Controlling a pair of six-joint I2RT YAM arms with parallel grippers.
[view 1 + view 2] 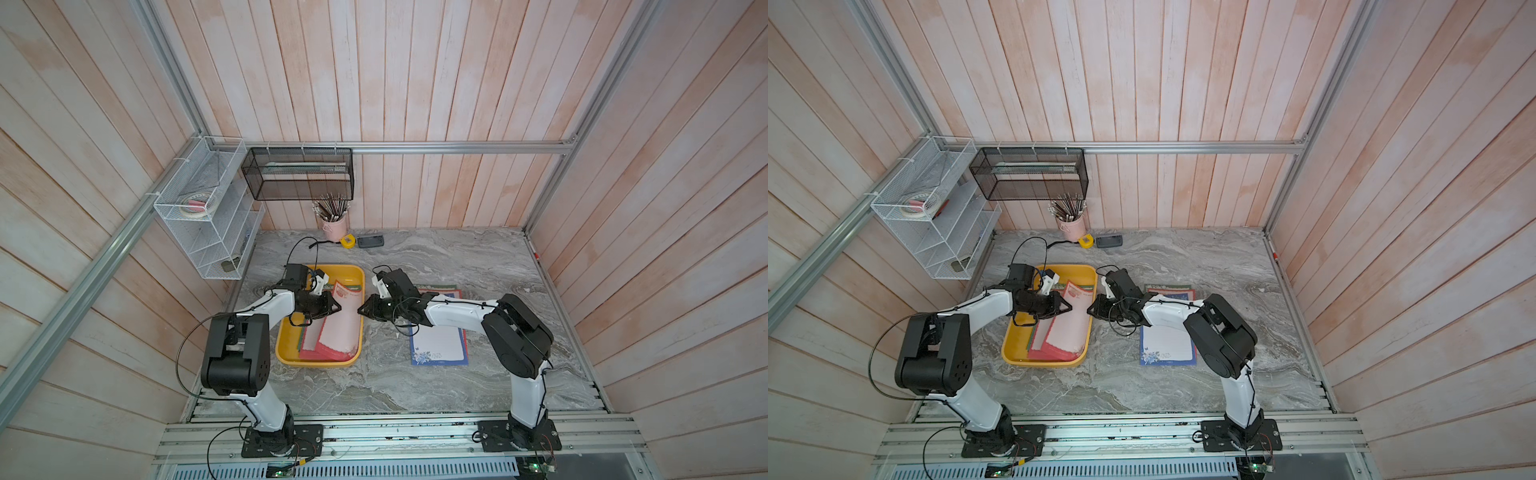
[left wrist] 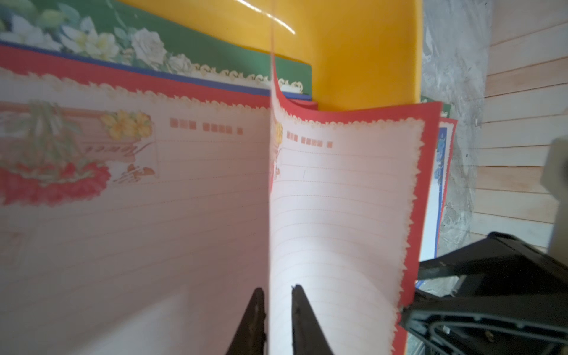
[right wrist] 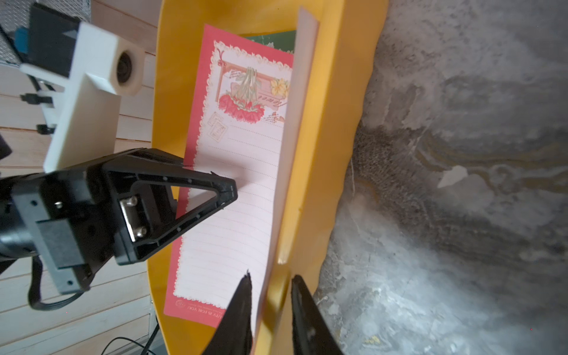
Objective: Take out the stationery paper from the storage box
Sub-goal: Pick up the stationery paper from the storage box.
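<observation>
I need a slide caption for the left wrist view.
Red-bordered stationery paper stands curled between the jaws of the left gripper, over the storage box.

The storage box (image 1: 286, 347) is plain yellow. The stationery paper (image 1: 337, 328) in it has a pale pink lined centre, a red scalloped border and red and yellow flowers. A green sheet (image 2: 215, 57) shows white roses. The table (image 1: 415, 386) is grey marbled; the blue-bordered sheet (image 1: 438, 345) is white inside.

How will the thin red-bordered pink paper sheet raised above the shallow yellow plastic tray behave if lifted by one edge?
Probably floppy: the raised red-bordered sheet bows and curls in the left wrist view. Likely very light, being a mere line edge-on. It could slide over the stack beneath in the yellow tray, whose sheets lie fanned.
</observation>
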